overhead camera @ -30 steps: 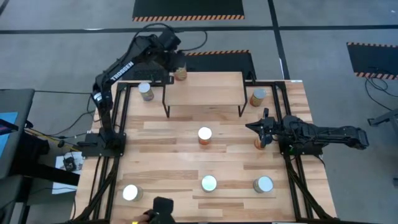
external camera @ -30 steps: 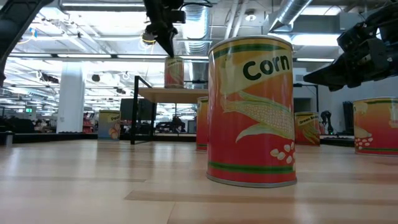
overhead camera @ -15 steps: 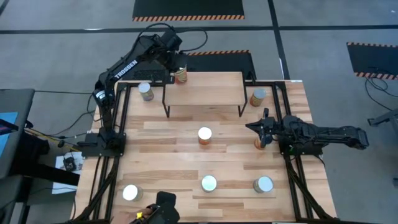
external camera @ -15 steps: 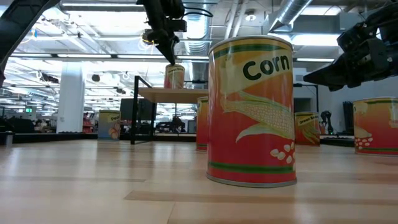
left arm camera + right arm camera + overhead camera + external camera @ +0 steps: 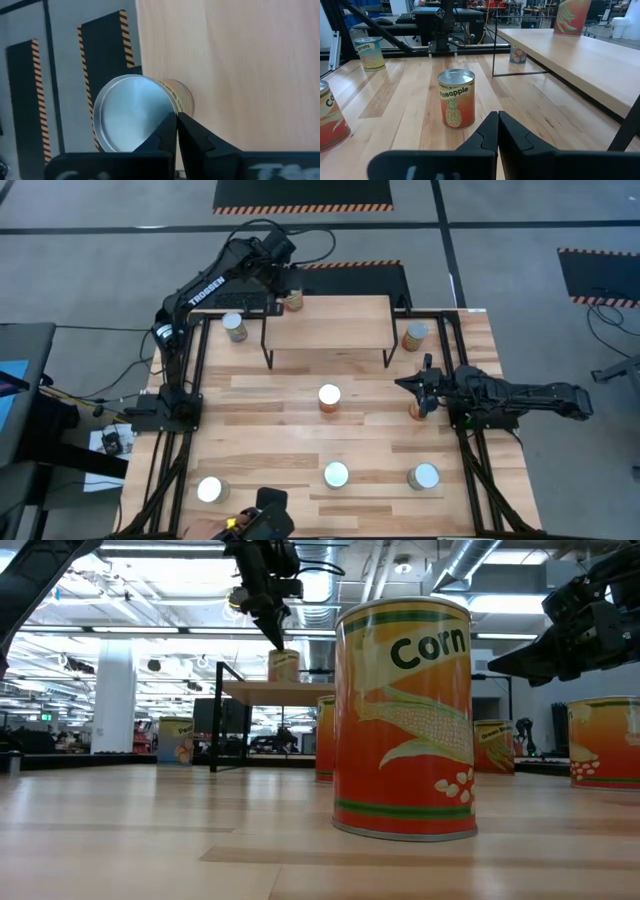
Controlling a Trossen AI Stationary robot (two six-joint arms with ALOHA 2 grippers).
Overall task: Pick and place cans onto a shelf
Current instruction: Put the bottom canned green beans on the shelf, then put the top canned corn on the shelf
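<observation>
My left gripper (image 5: 177, 117) is shut on a can (image 5: 292, 301) at the far left corner of the shelf (image 5: 330, 323). In the low view the can (image 5: 283, 665) has its bottom at the level of the shelf board (image 5: 250, 690); I cannot tell whether it rests there. Several more cans stand upright on the table, among them one at the centre (image 5: 329, 397), one left of the shelf (image 5: 235, 327) and one right of it (image 5: 414, 336). My right gripper (image 5: 412, 385) waits shut at the table's right side, holding nothing. My left gripper has its shut fingertips on the rim of the can's shiny top (image 5: 167, 107), at one side of the lid. The fingers (image 5: 270, 625) slant down onto it from above. Their tips hide the place of contact. The can stays roughly upright below them at the shelf's corner.
Three cans stand along the table's near edge (image 5: 210, 489), (image 5: 336, 474), (image 5: 423, 476). Another can (image 5: 418, 411) sits partly under my right gripper. A person's hand with a dark object (image 5: 262, 522) shows at the near edge. The rest of the shelf board is bare.
My left gripper has come down with the can toward the shelf's far left corner. The can, earlier hanging above the board, now has its bottom at the board's level.
</observation>
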